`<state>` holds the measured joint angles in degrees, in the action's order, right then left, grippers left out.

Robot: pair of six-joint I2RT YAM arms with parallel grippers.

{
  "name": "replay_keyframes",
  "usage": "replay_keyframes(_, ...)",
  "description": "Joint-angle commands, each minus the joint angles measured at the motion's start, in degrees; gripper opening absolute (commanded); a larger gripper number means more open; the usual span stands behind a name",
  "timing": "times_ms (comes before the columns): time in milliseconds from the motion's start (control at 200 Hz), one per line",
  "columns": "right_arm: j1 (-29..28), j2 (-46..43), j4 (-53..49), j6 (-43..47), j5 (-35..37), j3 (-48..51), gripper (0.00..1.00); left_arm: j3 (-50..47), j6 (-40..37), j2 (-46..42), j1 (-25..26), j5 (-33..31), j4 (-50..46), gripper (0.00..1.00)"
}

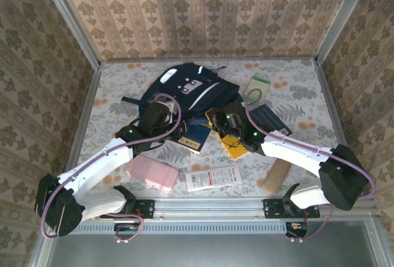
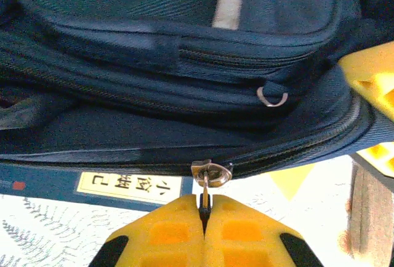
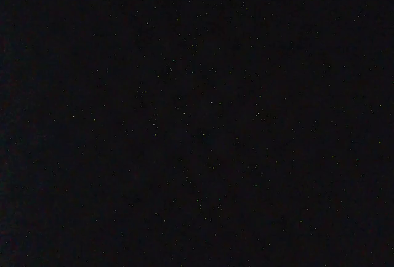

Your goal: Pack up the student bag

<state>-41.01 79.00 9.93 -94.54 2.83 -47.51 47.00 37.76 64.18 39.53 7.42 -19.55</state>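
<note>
**Operator:** Left gripper (image 2: 204, 210): state of the jaws?

**Technician:** Fully closed. The yellow jaws pinch the small metal zip pull (image 2: 204, 190) that hangs from its slider.

**Operator:** Where does the student bag (image 1: 184, 88) lie from those jaws?

**Technician:** Directly ahead, in contact. It is a large navy-blue fabric backpack with white trim, lying flat at mid-surface. Its zip line runs crosswise to the jaws, left to right in the left wrist view. In my judgement, any pull should follow that line. The left arm is the nearer one, as it already has the pull.

**Operator:** Right gripper (image 1: 217, 119)?

**Technician:** At the bag's near right edge. Yellow parts stand above and below the bag's rim, but I cannot tell whether they clamp it.

**Operator:** Adjacent items?

**Technician:** A flat navy booklet with a yellow label (image 2: 129, 187) lies just beside the bag's near edge.
</note>
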Motion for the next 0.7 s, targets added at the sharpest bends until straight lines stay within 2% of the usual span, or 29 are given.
replay_keyframes(0,2.47,-2.37,0.59,2.31,4.11,0.59,0.00,-2.10,0.94,-1.92,-3.44,-0.74,-0.81,0.00)
replay_keyframes(215,3.37,-1.97,5.87,8.88,-0.03,2.45,0.00,-4.41,2.90,-1.60,-8.16,2.39,0.40,0.00)
replay_keyframes(400,3.40,-3.54,8.17,15.04,-0.50,3.89,0.00,-5.38,2.61,-2.04,-10.66,2.41,-0.64,0.00)
replay_keyframes(555,3.86,-3.55,8.66,16.06,-1.04,4.57,0.00,-7.24,3.34,-2.13,-12.99,3.10,-0.56,0.00)
replay_keyframes(585,3.90,-3.33,9.20,16.06,-1.49,4.74,0.00,-7.52,3.51,-2.11,-15.18,3.21,-0.64,0.00)
replay_keyframes(695,4.24,-2.55,9.34,16.14,-2.67,4.90,0.00,-7.89,4.03,-1.87,-17.83,2.89,-2.17,0.00)
